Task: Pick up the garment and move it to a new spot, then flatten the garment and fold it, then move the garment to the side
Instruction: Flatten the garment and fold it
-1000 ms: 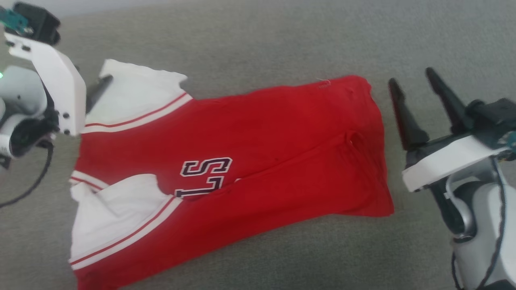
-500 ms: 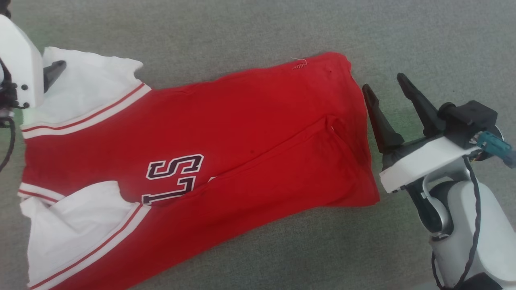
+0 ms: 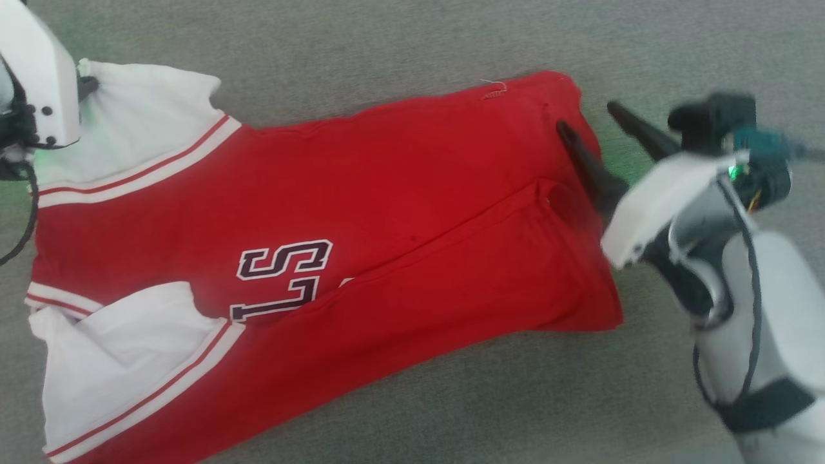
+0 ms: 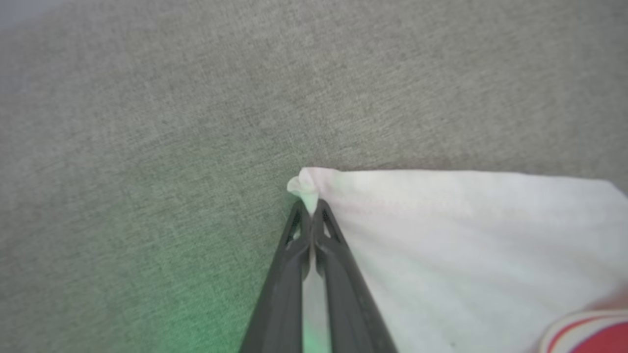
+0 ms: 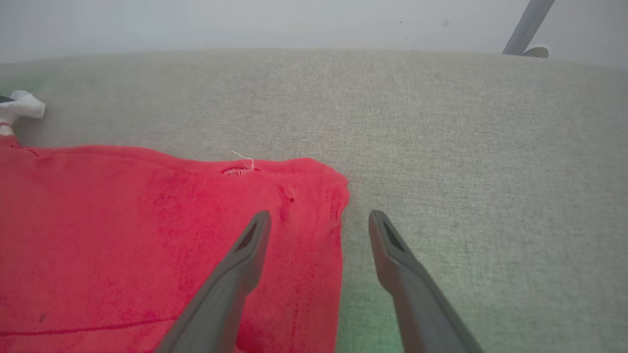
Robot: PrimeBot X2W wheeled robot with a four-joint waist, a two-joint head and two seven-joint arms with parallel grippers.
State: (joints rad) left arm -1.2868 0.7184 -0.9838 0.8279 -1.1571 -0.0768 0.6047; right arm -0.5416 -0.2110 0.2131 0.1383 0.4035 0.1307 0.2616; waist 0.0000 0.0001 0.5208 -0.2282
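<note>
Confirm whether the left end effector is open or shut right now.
Shut: the left end effector has both fingers pressed together in its wrist view, pinching a white sleeve corner of the garment.

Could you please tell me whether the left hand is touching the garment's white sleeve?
Touching. The left wrist view shows the left hand shut on a white sleeve corner of the garment, cloth bunching beyond its tips.

Grey woven surface (image 3: 399, 38) bears red garment (image 3: 399, 193) (white sleeves), spread out.
</note>
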